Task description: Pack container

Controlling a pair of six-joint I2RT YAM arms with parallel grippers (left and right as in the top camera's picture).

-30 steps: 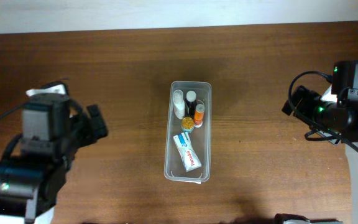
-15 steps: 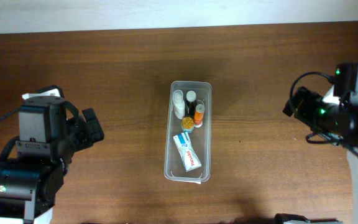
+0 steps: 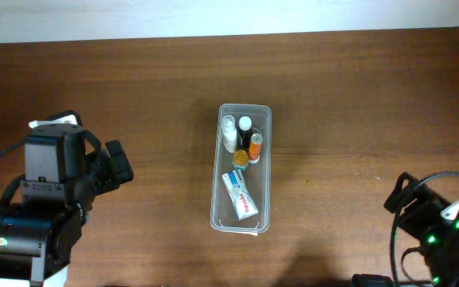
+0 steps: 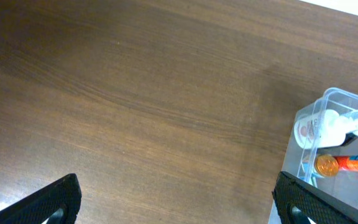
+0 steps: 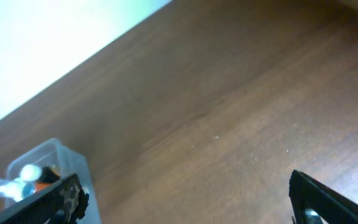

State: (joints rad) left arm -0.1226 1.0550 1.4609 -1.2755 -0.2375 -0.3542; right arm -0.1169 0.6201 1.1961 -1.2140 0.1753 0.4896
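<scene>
The container [image 3: 216,187], a long clear plastic tub, stands at the table's centre. It holds a white bottle [image 3: 228,127], a white-capped dark bottle [image 3: 245,126], an orange tube [image 3: 255,146], a yellow-capped jar [image 3: 240,157] and a white-and-blue medicine box [image 3: 240,194]. My left gripper [image 3: 119,166] is open and empty, well to the left of the tub. In the left wrist view the gripper [image 4: 179,205] is over bare wood with the tub's end [image 4: 328,99] at the right. My right gripper [image 3: 401,206] is open and empty at the lower right. In its wrist view the gripper [image 5: 191,202] sees the tub [image 5: 55,149] at the lower left.
The brown wooden table [image 3: 134,88] ends at a pale wall strip along the far edge [image 3: 229,20]. A small white scrap [image 3: 256,233] pokes out under the tub's near end. Both arm bases stand at the table's left and right sides.
My right arm has swung from the upper right down to the lower right corner. My left arm has drawn back slightly. The tub and its contents have not moved.
</scene>
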